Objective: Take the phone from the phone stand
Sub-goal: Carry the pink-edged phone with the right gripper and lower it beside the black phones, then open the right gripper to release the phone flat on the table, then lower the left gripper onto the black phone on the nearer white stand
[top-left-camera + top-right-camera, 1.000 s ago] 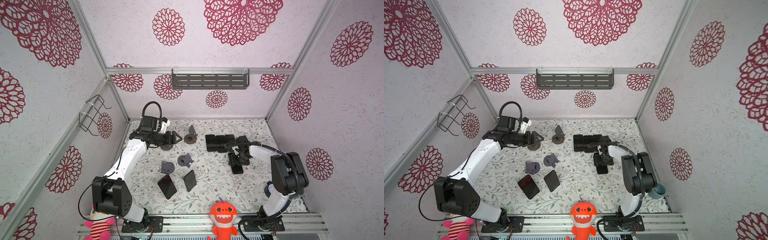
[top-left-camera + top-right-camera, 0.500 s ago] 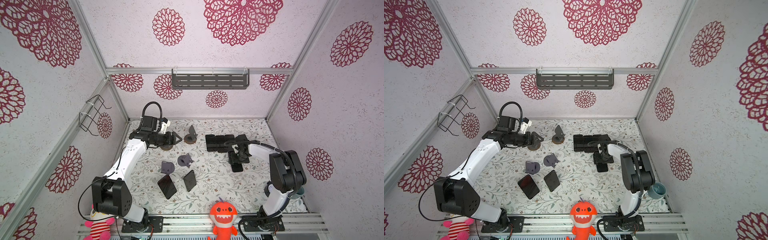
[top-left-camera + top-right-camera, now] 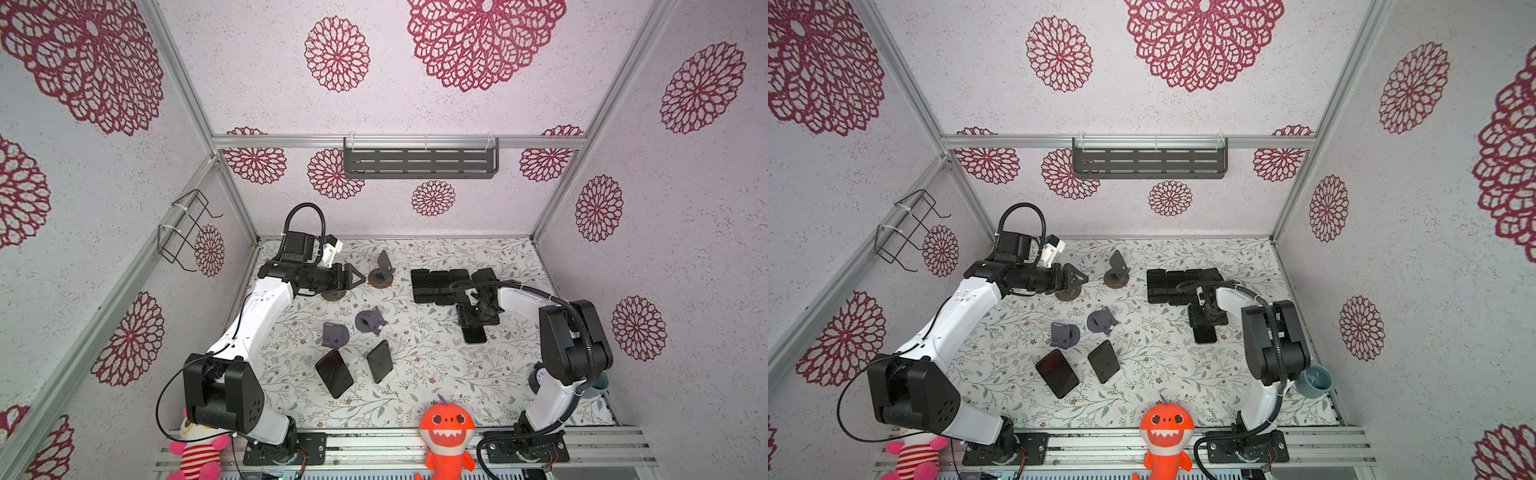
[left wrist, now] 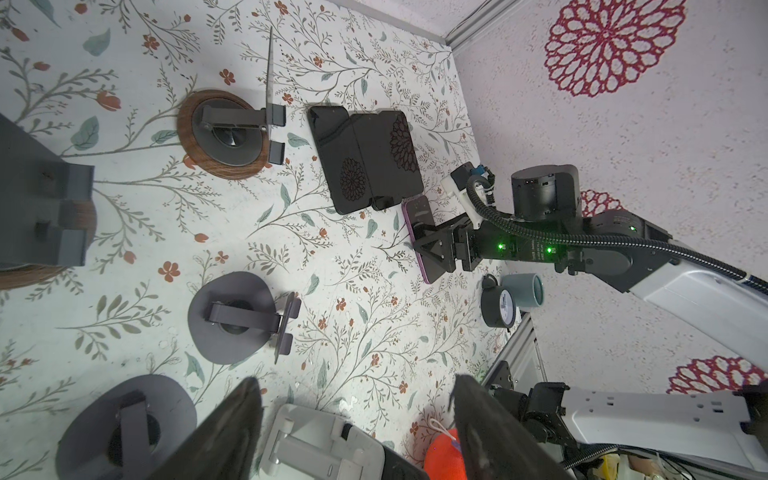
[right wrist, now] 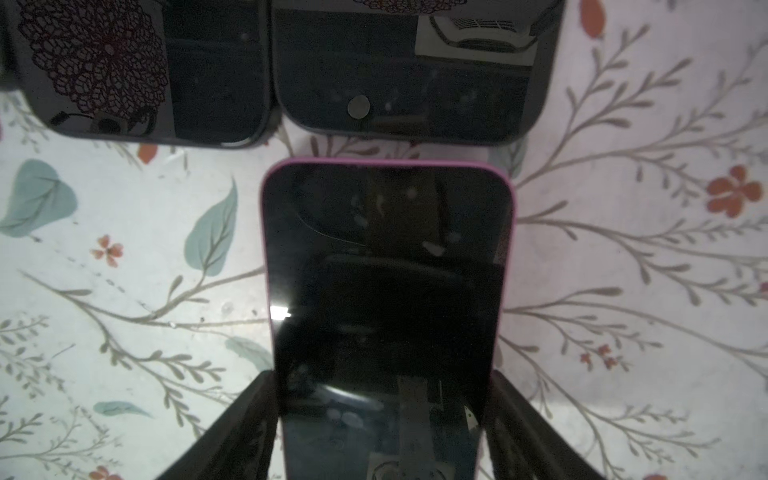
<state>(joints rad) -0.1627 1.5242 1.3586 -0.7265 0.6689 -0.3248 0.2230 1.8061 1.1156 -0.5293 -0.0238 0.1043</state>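
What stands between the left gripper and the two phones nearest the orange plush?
Two empty grey stands sit between the left gripper and those phones, in both top views.

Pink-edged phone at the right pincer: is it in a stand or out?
Out. The phone lies flat, screen up, on or just above the table, no stand under it, flanked by the right pincer.

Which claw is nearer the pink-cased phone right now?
Right. The right claw holds the pink-cased phone by its long edges; the left claw hangs open far off, beside an empty wood-base stand.
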